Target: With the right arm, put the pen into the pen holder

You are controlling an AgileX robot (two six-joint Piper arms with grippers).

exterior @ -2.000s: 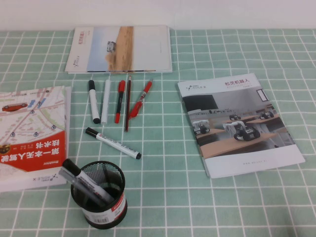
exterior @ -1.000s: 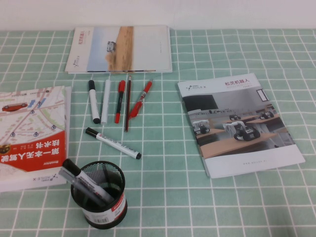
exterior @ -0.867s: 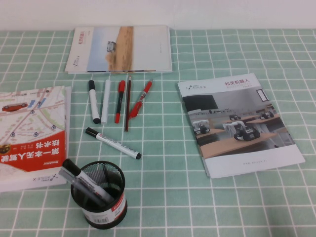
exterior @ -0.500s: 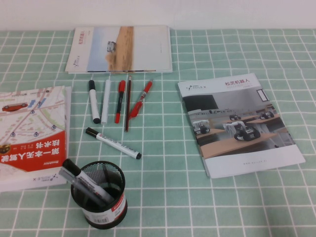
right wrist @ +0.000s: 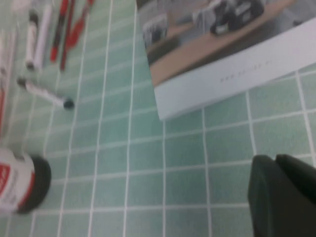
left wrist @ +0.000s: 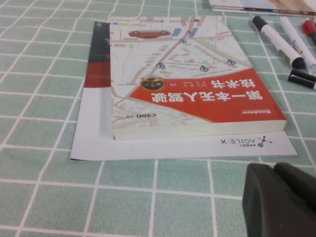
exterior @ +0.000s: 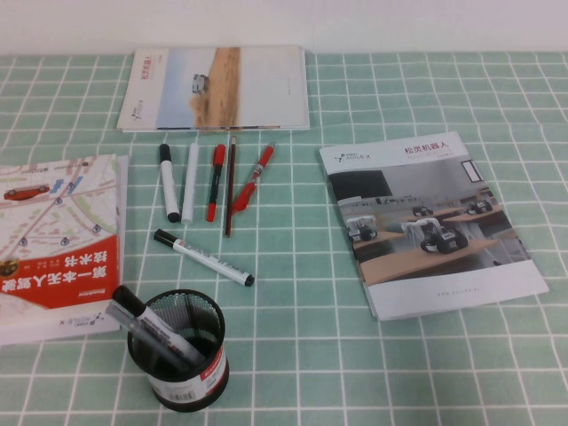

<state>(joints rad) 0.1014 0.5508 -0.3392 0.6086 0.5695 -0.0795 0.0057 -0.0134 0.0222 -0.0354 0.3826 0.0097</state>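
The pen (exterior: 202, 256), slim and white with a black cap, lies slantwise on the green checked cloth, just beyond the black mesh pen holder (exterior: 177, 351). The holder has two markers in it. In the right wrist view the pen (right wrist: 45, 94) and the pen holder (right wrist: 19, 185) are small and far from my right gripper (right wrist: 274, 162), which is shut and empty high over the cloth near the brochure. My left gripper (left wrist: 275, 172) is shut and empty beside the red map book; the pen's black cap (left wrist: 302, 79) shows in that view. Neither arm shows in the high view.
A row of markers and red pens (exterior: 213, 177) lies beyond the pen. A red map book (exterior: 53, 240) lies at the left, a booklet (exterior: 217, 87) at the back and a robot brochure (exterior: 426, 222) at the right.
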